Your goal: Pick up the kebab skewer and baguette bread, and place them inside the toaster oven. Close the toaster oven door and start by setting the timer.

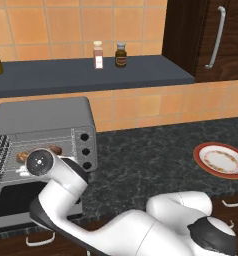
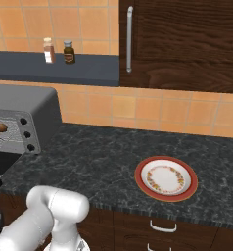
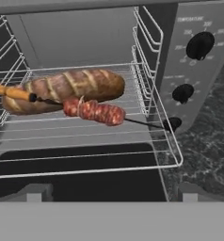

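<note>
The boxy grey metal toaster oven (image 1: 43, 125) sits on the dark speckled counter (image 1: 156, 160), at the left. Inside it, the long golden-brown baguette bread (image 3: 67, 88) lies on the wire rack (image 3: 85, 141). The thin kebab skewer with reddish meat chunks (image 3: 92, 111) lies just in front of the bread, touching it. The dark glass toaster oven door (image 1: 16, 200) hangs open, folded down at the front.

The end effector (image 3: 109, 197) is spread wide and holds nothing. It sits near the open front of the oven.

The skewer's sharp tip pokes out to the right, near the lowest knob (image 3: 172, 123). If the door swings up, it could bump that tip.
</note>
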Tool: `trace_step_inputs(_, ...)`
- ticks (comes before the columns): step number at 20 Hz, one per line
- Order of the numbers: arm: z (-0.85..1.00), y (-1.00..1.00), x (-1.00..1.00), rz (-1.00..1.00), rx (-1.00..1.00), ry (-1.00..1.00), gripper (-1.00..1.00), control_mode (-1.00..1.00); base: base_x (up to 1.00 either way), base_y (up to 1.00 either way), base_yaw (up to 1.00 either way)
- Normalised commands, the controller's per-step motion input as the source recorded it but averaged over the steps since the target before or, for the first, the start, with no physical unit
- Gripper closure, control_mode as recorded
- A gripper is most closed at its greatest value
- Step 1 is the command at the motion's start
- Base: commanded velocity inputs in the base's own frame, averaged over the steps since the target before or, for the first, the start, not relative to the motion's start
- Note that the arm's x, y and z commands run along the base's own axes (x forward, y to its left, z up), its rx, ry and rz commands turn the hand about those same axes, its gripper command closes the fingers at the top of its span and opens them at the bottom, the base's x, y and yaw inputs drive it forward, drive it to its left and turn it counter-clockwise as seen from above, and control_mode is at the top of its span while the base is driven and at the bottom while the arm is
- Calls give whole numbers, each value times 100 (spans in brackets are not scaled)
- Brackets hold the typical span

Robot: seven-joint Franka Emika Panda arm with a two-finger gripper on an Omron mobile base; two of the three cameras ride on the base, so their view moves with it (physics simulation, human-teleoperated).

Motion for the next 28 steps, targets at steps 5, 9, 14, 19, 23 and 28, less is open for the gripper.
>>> trace_step_inputs(5, -1, 1, 0, 2, 0, 0, -100, -100, 0, 0, 0)
trace_step_inputs(9, -2, 8, 0, 0, 0, 0, -100, -100, 0, 0, 0)
trace_step_inputs(14, -3, 8, 0, 0, 0, -3, -100, -100, 0, 0, 0)
trace_step_inputs(19, -3, 18, 0, 0, 0, -15, -100, -100, 0, 0, 0)
trace_step_inputs(23, -8, 26, 2, 2, 0, -12, -100, -100, 0, 0, 0)
trace_step_inputs(28, -8, 7, 15, 0, 0, -4, -100, -100, 0, 0, 0)
